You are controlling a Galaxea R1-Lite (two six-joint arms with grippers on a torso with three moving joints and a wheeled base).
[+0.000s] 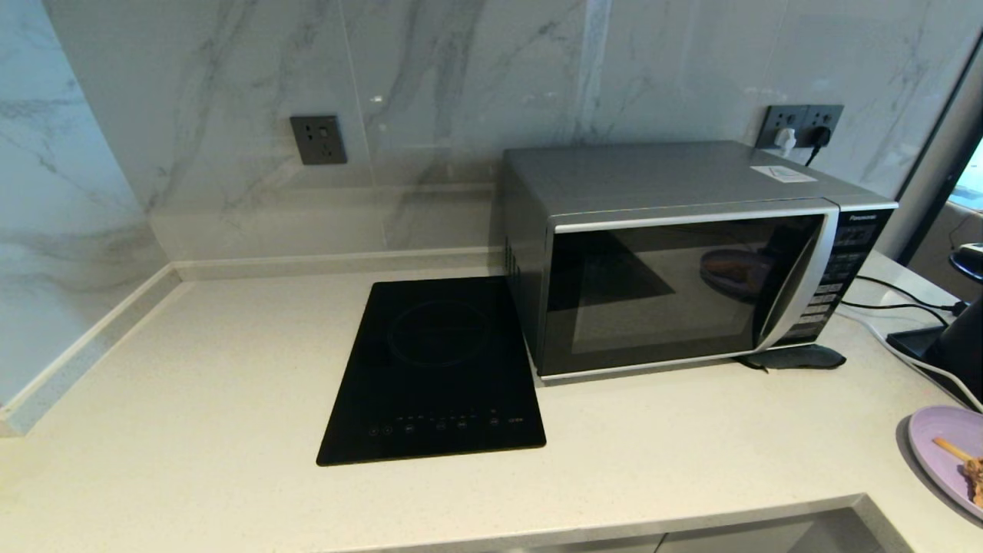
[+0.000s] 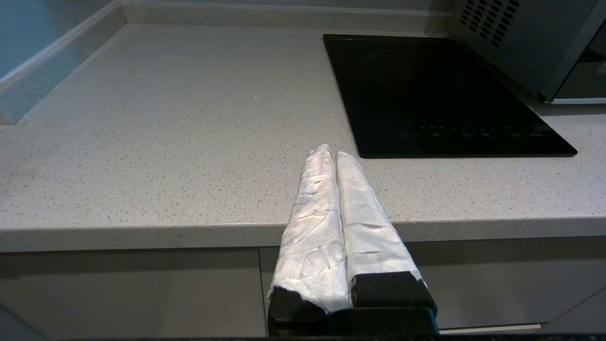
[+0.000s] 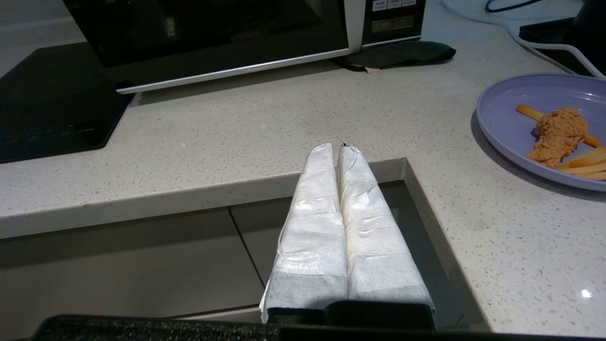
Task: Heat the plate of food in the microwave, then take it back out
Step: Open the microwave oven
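The silver microwave (image 1: 691, 253) stands on the counter at the back right, its dark glass door shut. The lavender plate of food (image 1: 948, 453) lies on the counter at the far right, cut off by the picture's edge; the right wrist view shows the plate of food (image 3: 544, 123) with fries and a brown lump. My right gripper (image 3: 338, 148) hovers at the counter's front edge, to the left of the plate, shut and empty. My left gripper (image 2: 330, 152) hangs shut and empty by the front edge, near the cooktop's front left corner. Neither arm shows in the head view.
A flat black induction cooktop (image 1: 434, 372) lies left of the microwave. A dark cloth (image 1: 795, 357) lies under the microwave's front right corner. Cables (image 1: 898, 299) and a black appliance (image 1: 960, 346) sit at the far right. The counter's front edge steps back in a notch (image 3: 407, 166).
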